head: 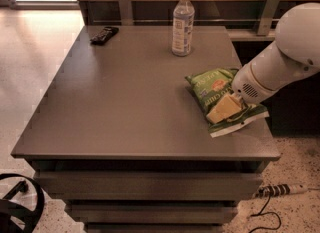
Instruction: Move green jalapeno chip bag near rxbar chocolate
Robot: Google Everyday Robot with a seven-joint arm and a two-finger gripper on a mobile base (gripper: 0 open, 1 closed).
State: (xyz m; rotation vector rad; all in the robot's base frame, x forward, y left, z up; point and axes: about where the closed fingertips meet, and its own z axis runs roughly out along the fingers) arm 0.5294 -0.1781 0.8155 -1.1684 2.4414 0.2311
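The green jalapeno chip bag (210,88) lies flat near the table's right front edge, its white bottom edge pointing to the front right. My gripper (224,108) comes in from the right on a white arm and rests on top of the bag's front half, covering part of it. The rxbar chocolate (104,34), a small dark flat bar, lies at the table's far left corner, well away from the bag and the gripper.
A clear plastic water bottle (182,24) stands upright at the back middle of the grey table (125,107), between bar and bag. Metal brackets and a wooden wall run behind the table. A power strip (280,190) and cable lie on the floor at the right.
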